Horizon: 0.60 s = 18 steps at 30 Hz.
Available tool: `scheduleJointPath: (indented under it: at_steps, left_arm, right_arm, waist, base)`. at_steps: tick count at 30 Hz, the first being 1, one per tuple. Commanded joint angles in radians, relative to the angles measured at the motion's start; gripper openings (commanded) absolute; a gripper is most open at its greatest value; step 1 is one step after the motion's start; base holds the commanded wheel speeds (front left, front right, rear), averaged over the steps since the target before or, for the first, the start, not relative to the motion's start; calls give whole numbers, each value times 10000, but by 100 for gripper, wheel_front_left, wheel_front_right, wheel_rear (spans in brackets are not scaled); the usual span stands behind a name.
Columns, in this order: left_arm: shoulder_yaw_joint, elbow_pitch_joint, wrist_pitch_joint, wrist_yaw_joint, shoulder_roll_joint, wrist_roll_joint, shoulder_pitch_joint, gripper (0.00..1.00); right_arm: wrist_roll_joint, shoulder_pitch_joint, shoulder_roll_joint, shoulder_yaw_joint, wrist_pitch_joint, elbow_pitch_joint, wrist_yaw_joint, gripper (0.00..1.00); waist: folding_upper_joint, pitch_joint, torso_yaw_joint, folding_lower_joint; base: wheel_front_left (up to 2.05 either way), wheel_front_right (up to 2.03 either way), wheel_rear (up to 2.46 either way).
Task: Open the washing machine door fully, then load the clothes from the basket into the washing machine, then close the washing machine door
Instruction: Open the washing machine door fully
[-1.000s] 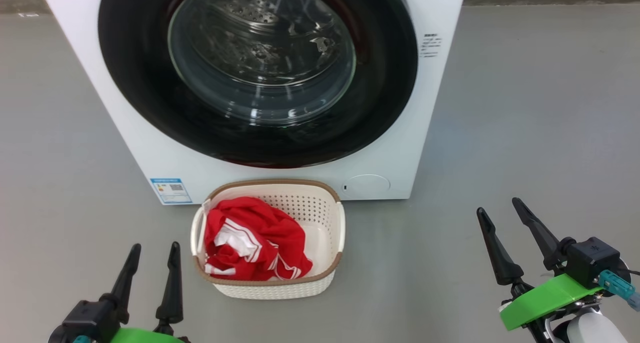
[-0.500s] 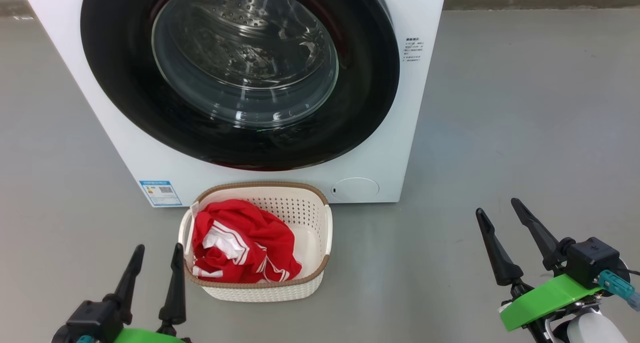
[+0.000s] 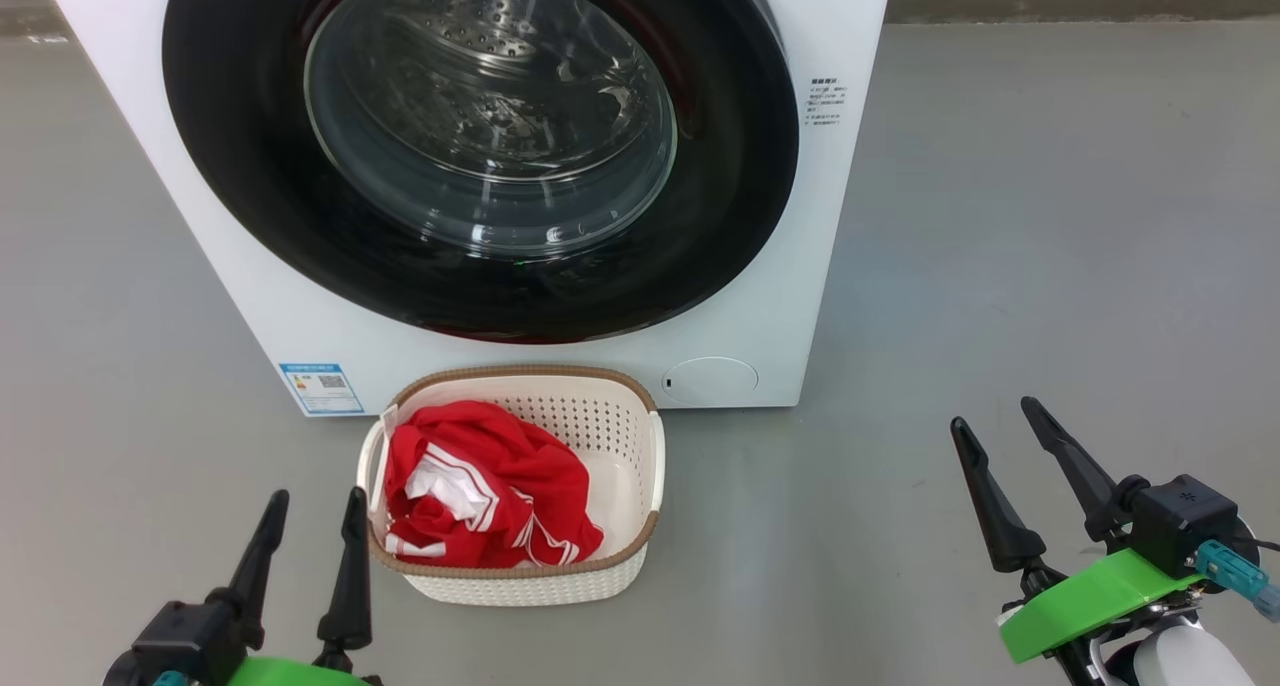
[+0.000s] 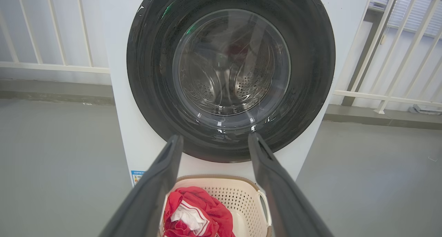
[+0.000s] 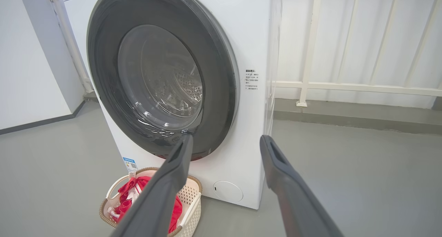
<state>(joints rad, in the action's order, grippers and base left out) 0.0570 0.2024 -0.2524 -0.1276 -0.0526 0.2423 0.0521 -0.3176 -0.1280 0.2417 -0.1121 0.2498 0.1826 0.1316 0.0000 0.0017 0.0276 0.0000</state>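
Head view: the washing machine (image 3: 840,216) stands with its door (image 3: 490,116) shut. Just before the machine's front sits the basket (image 3: 620,446), holding the clothes (image 3: 500,476). Farther out from the machine, the left claw (image 3: 316,493) and right claw (image 3: 994,413) hang released, empty.

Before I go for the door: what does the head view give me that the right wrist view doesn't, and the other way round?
Head view adds: the left gripper, open, by the basket's near left corner, and a look down into the basket, with the clothes bunched at its left and its right part bare.
Right wrist view adds: the machine's right side and a white railing behind it.
Both: the door against the machine's front, the basket with clothes, the blue label, the round cap and the open right gripper.
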Motion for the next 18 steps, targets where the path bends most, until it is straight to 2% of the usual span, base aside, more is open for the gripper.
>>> scheduleJointPath:
  at_steps: [1,18]
  left_arm:
    - [-324,-192,-93,-31,-137,7,400,100]
    - [-328,-122,-93,-31,-152,26,425,100]
  right_arm:
    - [-68,-268,159,-194,120,-233,-9,100]
    - [-90,-303,139,-222,120,-201,-9,100]
  waist:
    - [0,2,3,0]
    - [0,17,10,0]
  base:
    - [0,0,0]
    - [0,0,0]
